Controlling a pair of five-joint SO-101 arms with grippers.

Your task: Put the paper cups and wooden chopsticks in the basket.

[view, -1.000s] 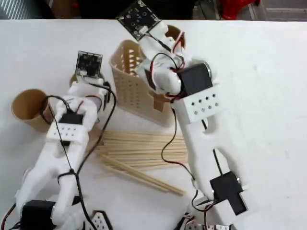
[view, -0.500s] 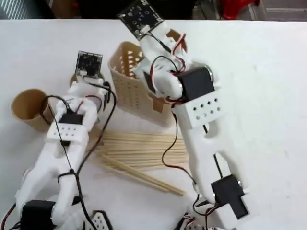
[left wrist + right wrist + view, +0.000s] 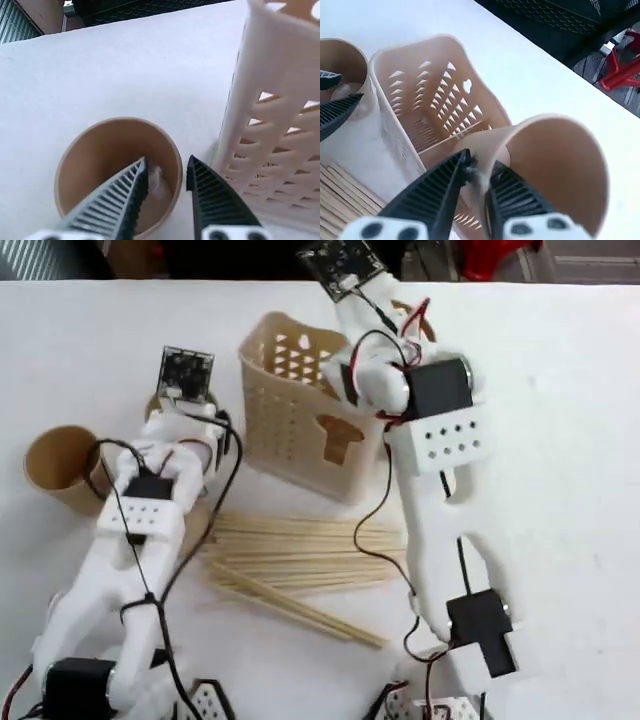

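Jaws: your right gripper (image 3: 480, 161) pinches wall of first cup (image 3: 555, 170), held just beside basket (image 3: 385, 60). Left gripper (image 3: 167, 161) spread astride second cup (image 3: 85, 155) rim. Third cup (image 3: 50, 465), chopsticks (image 3: 300, 560) on table (image 3: 560, 390). Nothing basketed; all remains.

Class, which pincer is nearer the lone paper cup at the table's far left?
Left. The left pincer is beside the lone cup, at a second cup; the right pincer holds a third cup beyond the basket.

The white table (image 3: 560, 390) carries the basket (image 3: 290, 430), an upright paper cup (image 3: 60, 465) and a spread of wooden chopsticks (image 3: 300, 555).
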